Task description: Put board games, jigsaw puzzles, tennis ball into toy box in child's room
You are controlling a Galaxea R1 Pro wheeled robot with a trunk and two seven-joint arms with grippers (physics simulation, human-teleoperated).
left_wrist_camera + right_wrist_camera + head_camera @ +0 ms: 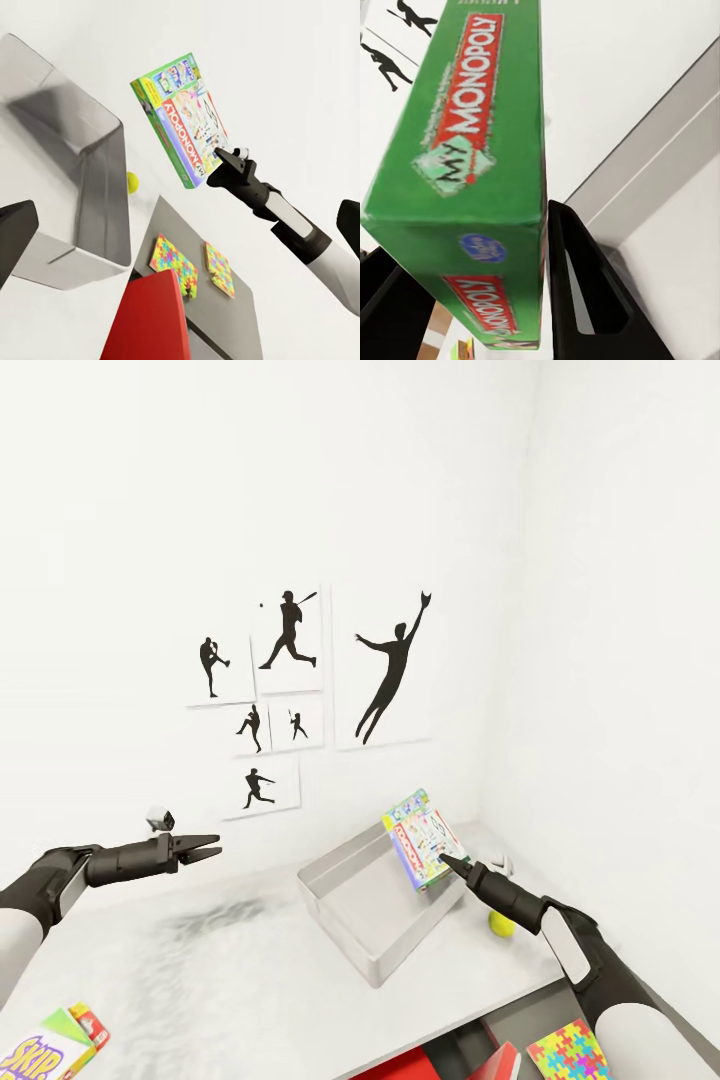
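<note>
- The right gripper [452,862] is clamped on the Monopoly box [424,839], fingers either side of its lower edge, box tilted up over the grey toy box [375,905].
- Tennis ball [501,925] sits on the table [200,960] just beside that forearm.
- Left gripper [208,848] hovers well off to the side, fingers a bit apart, holding nothing.
- Jigsaw puzzle [570,1052] lies below the right arm.

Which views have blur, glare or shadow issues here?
Head view: washed-out white walls, soft shadow on the table beside the toy box. Right wrist view: Monopoly box held close, lettering slightly soft. Left wrist view: sharp, no glare.
</note>
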